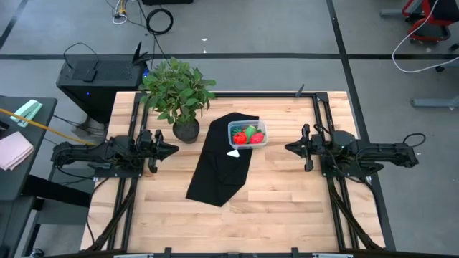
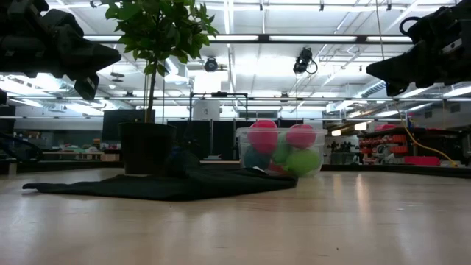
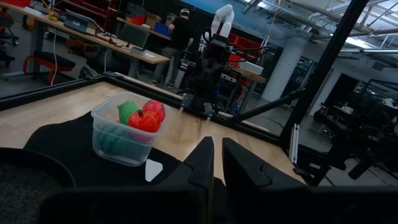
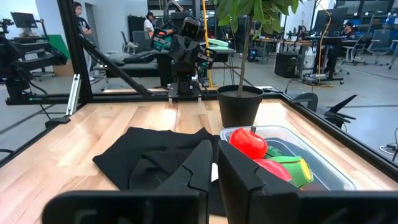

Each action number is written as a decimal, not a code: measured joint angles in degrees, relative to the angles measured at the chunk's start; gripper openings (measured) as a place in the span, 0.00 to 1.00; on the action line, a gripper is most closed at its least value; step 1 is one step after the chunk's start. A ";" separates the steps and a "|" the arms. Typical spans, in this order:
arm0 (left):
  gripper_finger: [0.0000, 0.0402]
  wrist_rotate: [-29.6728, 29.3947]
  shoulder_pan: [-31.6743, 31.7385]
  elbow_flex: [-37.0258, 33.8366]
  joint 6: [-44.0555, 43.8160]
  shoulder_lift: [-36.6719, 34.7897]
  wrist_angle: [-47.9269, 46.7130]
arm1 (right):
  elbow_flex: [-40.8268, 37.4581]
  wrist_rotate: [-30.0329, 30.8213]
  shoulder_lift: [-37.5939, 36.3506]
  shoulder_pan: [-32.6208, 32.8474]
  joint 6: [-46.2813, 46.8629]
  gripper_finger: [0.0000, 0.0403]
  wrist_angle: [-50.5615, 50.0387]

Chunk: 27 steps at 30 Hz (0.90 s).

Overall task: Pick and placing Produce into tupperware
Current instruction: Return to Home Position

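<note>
The clear tupperware stands on the far end of a black cloth at mid-table. Toy produce fills it: two red pieces, a lime-green one and a dark-green striped ball show in the left wrist view. The same tupperware appears in the low and right wrist views. My left gripper hovers at the table's left, shut, holding nothing. My right gripper hovers at the right, shut, also holding nothing. Both point toward the tupperware from a distance.
A leafy potted plant stands just left of the tupperware, near the far edge. A small white scrap lies on the cloth by the tupperware. Black rails run along the table's sides. Bare wood spreads toward the near edge. People stand in the room beyond.
</note>
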 joint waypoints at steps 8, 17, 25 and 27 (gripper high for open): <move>0.08 -0.02 0.01 0.00 -0.01 0.00 0.00 | 0.00 0.00 0.00 0.00 0.01 0.09 0.02; 0.09 0.00 0.00 -0.02 -0.01 0.00 0.00 | 0.00 0.00 0.00 0.00 0.02 0.09 0.02; 0.09 0.00 0.00 -0.02 0.00 0.00 0.00 | 0.00 0.02 0.00 0.00 0.02 0.09 0.02; 0.09 -0.02 0.00 -0.01 -0.01 0.00 0.00 | 0.00 0.02 0.00 0.01 0.02 0.09 0.04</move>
